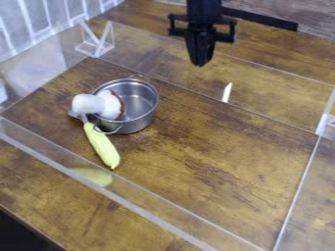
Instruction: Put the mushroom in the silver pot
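Note:
The silver pot (141,91) stands left of centre on the wooden table. The mushroom (86,104) lies across the pot's left rim, its white stem sticking out to the left and its reddish-brown cap (113,106) inside the pot. My black gripper (201,59) hangs at the top of the view, pointing straight down, well behind and to the right of the pot. Its fingers are shut together with nothing between them.
A long yellow-green vegetable (101,144) lies on the table just in front of the pot. Clear acrylic walls (157,211) fence the work area. A small white stand (94,40) sits at the back left.

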Robot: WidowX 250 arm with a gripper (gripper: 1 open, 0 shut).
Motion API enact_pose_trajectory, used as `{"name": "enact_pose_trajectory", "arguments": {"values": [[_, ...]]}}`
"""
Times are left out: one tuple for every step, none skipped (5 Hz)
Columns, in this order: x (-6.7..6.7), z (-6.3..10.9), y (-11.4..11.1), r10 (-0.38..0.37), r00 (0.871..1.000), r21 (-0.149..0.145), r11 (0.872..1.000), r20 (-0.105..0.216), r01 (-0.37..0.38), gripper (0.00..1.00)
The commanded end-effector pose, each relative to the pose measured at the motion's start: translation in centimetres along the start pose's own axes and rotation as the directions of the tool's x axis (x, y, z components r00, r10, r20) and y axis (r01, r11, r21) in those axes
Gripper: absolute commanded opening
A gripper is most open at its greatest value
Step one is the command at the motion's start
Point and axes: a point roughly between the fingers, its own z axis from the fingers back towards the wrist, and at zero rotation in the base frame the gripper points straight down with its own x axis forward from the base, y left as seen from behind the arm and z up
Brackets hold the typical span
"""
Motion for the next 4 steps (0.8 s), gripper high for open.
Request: {"name": "enact_pose_trajectory", "arguments": {"values": [[0.4,4.5,-1.4,-0.012,0.994,0.008,1.0,0.112,0.011,0.0],[0.2,4.3,-1.3,0.015,0.993,0.01,1.0,0.115,-0.017,0.0],[0.1,3.9,-0.2,-0.008,0.994,0.01,1.0,0.112,0.007,0.0],[0.1,3.7,0.8,-0.014,0.994,0.01,1.0,0.113,0.013,0.0]]}}
